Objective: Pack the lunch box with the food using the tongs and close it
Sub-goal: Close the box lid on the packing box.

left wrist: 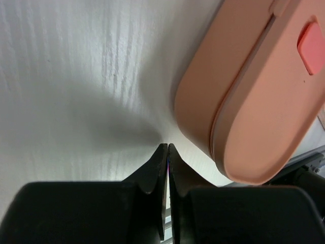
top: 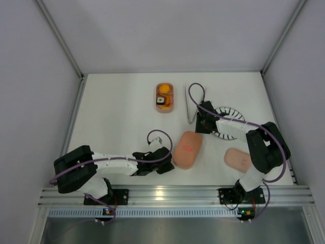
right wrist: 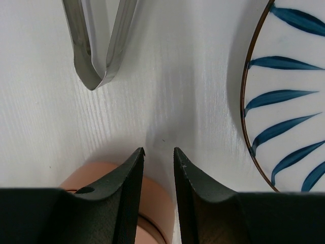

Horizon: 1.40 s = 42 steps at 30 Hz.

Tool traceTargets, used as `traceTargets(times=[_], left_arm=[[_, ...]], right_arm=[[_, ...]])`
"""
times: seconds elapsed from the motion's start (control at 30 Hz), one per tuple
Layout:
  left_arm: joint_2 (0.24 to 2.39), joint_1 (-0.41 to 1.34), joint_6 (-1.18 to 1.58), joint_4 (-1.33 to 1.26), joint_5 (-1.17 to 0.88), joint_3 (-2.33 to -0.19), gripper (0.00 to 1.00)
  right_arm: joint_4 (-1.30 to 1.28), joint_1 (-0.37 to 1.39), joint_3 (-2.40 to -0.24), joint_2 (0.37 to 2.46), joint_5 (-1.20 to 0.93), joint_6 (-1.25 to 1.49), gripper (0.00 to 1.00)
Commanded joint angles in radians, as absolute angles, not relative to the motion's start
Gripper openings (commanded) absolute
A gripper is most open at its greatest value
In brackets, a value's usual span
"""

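The left hand [left wrist: 167,147] is shut on nothing, just left of the closed pink lunch box [left wrist: 254,117] on the worktop [top: 117,112]. The right hand [right wrist: 159,152] is seen partly open and empty, near the joined end of the tongs [right wrist: 82,53] and beside the striped plate [right wrist: 284,122]. An open tray [top: 157,96] of food [top: 163,89] is seen farther back.

Lidded pink lunch box [top: 187,149]; farther back, tray [top: 157,96] of food [top: 163,90] beside tongs [right wrist: 84,63]

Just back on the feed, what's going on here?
Neither arm holds anything. The left gripper is shut beside the closed box. The right gripper hangs slightly open just short of the tongs, which lie on the table beside the plate. At the far side an open tray holds some food; another pink piece lies at the near right.
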<state>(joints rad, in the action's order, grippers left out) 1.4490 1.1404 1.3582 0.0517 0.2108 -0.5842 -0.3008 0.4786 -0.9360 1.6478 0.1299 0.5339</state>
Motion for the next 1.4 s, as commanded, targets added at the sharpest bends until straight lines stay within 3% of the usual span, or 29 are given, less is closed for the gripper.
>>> traceTargets(times=[0.0,0.17,0.7,1.37], left_arm=[[1.417,1.186,1.433,-0.06,0.235,-0.565,0.06],[1.427,1.198,1.503,-0.302,0.209,-0.457,0.06],[1.448,1.178,1.542,-0.623,0.31,-0.331,0.06],[1.428,0.99,1.444,-0.608,0.23,-0.348,0.08]], right_arm=[[-0.301,0.454,-0.943,1.667,0.129,0.526,0.3],[-0.302,0.449,-0.954,1.68,0.121,0.523,0.3],[-0.305,0.448,-0.914,1.634,0.101,0.522,0.29],[-0.293,0.453,-0.824,1.542,0.049,0.541,0.29]])
